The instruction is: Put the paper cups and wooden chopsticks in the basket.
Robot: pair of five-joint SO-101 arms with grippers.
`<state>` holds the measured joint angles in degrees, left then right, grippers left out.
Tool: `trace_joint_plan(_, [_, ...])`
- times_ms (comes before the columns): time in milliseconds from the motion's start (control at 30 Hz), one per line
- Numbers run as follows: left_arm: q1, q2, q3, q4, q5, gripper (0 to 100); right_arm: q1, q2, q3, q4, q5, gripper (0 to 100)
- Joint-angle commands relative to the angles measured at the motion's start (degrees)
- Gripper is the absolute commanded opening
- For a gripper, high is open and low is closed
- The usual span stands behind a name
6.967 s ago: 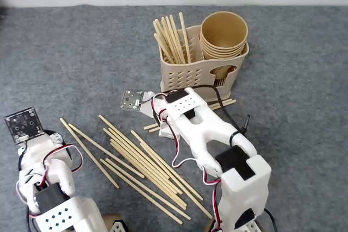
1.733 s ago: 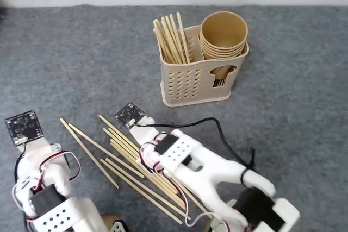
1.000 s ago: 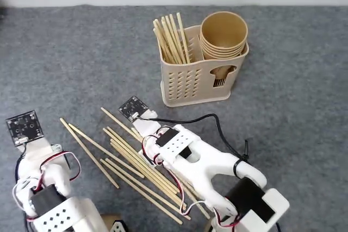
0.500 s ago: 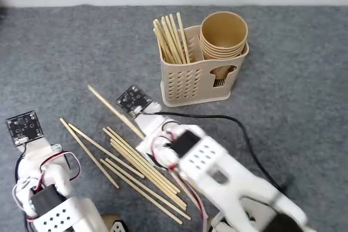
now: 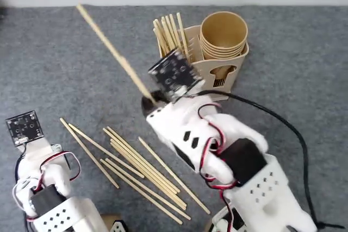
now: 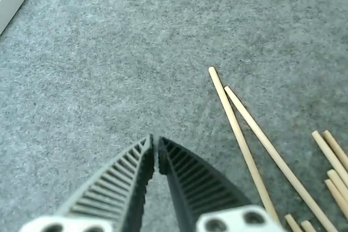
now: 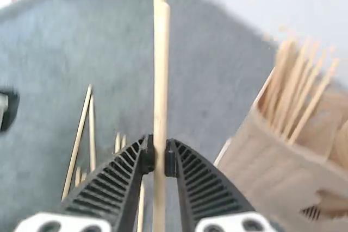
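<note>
Paper cups (image 5: 223, 33) sat stacked in one basket (image 5: 209, 77) compartment, chopsticks (image 5: 171, 39) stood in the other, and the right gripper (image 7: 159, 158) pinched two chopsticks tight between its fingers.

Left arm (image 5: 46, 188) sat folded at the near-left corner. Left gripper (image 6: 154, 144) pointed down, jaws closed on nothing. Right arm (image 5: 217, 150) was stretched toward centre, wrist held high. Right gripper (image 7: 158, 153) had its jaws clamped on two wooden chopsticks (image 7: 160, 80).
</note>
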<state>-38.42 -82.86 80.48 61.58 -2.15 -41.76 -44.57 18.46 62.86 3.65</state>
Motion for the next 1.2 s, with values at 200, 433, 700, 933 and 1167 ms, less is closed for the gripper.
trace_joint_plan(200, [0.18,-0.7,-0.31,-1.23,-0.79,1,8.92,-1.63,-2.02,-22.55,-1.58,0.8])
trace_joint_plan(433, [0.18,-0.7,-0.31,-1.23,-0.79,1,14.37,-1.54,11.52,-49.45,-3.34,0.8])
trace_joint_plan(700, [0.18,-0.7,-0.31,-1.23,-0.79,1,18.15,7.52,19.69,-71.16,-3.96,0.8])
trace_joint_plan(933, [0.18,-0.7,-0.31,-1.23,-0.88,1,22.02,15.6,16.7,-78.37,-9.85,0.8])
trace_joint_plan(1167, [0.26,-0.7,0.22,-1.41,-2.64,1,22.11,16.84,11.08,-78.2,-11.52,0.8])
